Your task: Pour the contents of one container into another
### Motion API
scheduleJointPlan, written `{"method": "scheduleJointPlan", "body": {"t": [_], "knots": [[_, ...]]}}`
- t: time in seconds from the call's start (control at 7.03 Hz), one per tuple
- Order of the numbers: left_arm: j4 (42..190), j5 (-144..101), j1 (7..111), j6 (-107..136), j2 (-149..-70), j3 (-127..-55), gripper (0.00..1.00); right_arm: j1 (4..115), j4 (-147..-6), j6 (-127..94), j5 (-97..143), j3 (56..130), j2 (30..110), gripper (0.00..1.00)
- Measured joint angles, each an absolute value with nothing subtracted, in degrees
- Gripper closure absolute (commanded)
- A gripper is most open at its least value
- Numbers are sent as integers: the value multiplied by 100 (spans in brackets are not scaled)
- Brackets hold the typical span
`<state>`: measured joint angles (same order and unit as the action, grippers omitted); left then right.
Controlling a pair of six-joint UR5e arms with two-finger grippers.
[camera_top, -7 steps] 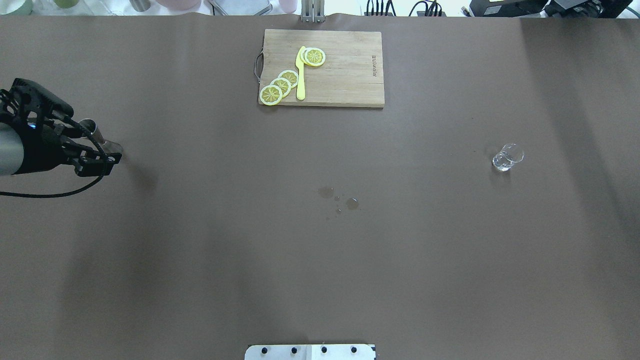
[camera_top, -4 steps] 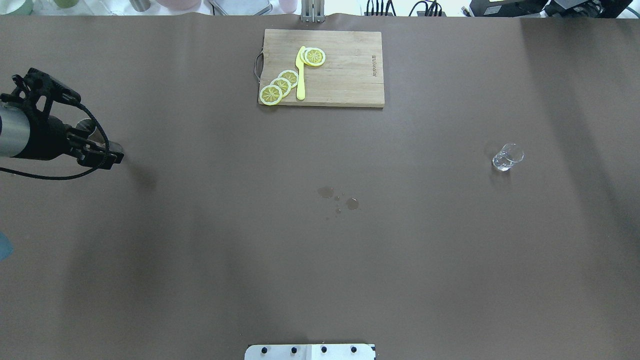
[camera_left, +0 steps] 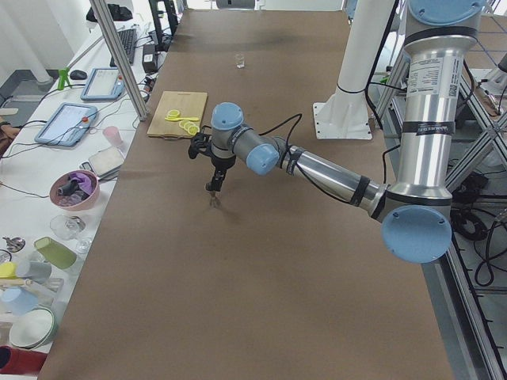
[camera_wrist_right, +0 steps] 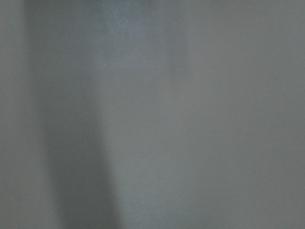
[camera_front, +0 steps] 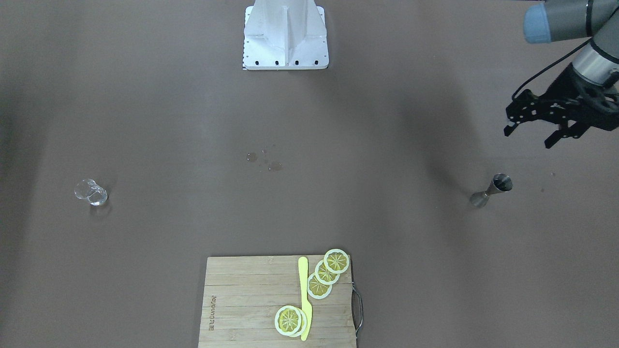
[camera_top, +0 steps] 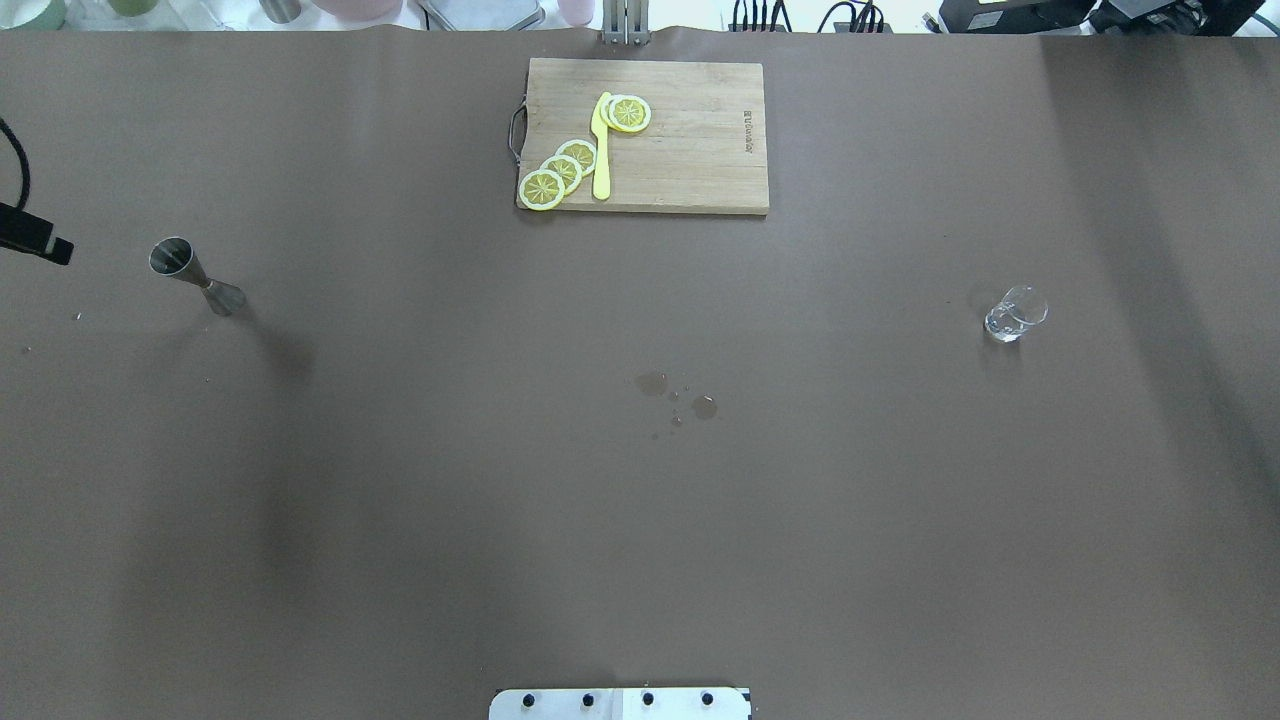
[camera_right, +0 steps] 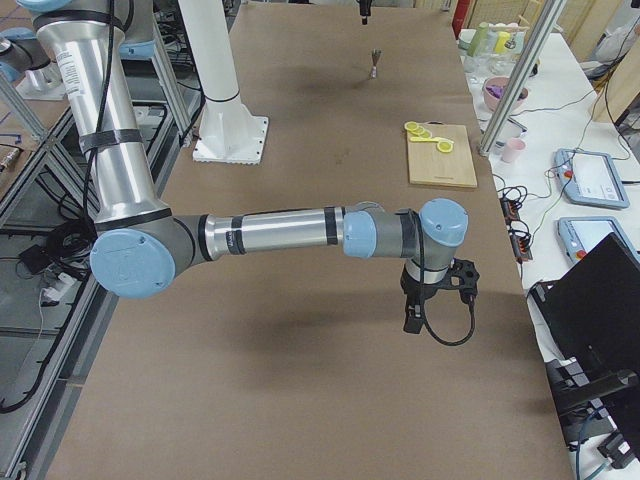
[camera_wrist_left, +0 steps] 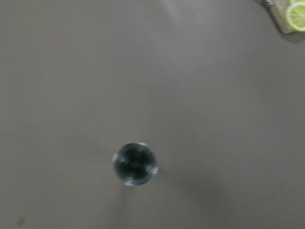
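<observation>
A steel jigger (camera_top: 192, 273) stands upright and alone on the brown table, far to my left; it also shows as jigger (camera_front: 492, 189) and, from straight above, as jigger (camera_wrist_left: 135, 163). A small clear glass (camera_top: 1015, 314) stands far to the right, seen too as glass (camera_front: 90, 192). My left gripper (camera_front: 528, 137) hangs open and empty above and behind the jigger, apart from it. My right gripper (camera_right: 415, 315) shows only in the exterior right view, empty, well above bare table, and I cannot tell whether it is open or closed.
A wooden cutting board (camera_top: 690, 140) at the far middle edge carries lemon slices (camera_top: 560, 172) and a yellow knife (camera_top: 601, 150). A few water drops (camera_top: 678, 395) lie at the table's centre. The robot's base plate (camera_top: 620, 703) is at the near edge.
My left gripper, which hung open above the jigger, has risen slightly and drawn back to the left, almost out of the overhead view. The jigger stays standing. The glass has not moved.
</observation>
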<state>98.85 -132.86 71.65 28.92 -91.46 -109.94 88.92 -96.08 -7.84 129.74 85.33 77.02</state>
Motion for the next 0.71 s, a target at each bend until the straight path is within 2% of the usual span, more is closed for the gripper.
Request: {"method": "scheduleJointPlan", "body": {"t": [0.28,0.71], "knots": [[8601,-13465,7673,2865,-9127,-10874,1,8882,-9608,-808,12988,8631,7739,0],[8037,-13432,8270,1731,-9147,-10206,1,8864,-9615,-817,12998,8666,7743,0]]}}
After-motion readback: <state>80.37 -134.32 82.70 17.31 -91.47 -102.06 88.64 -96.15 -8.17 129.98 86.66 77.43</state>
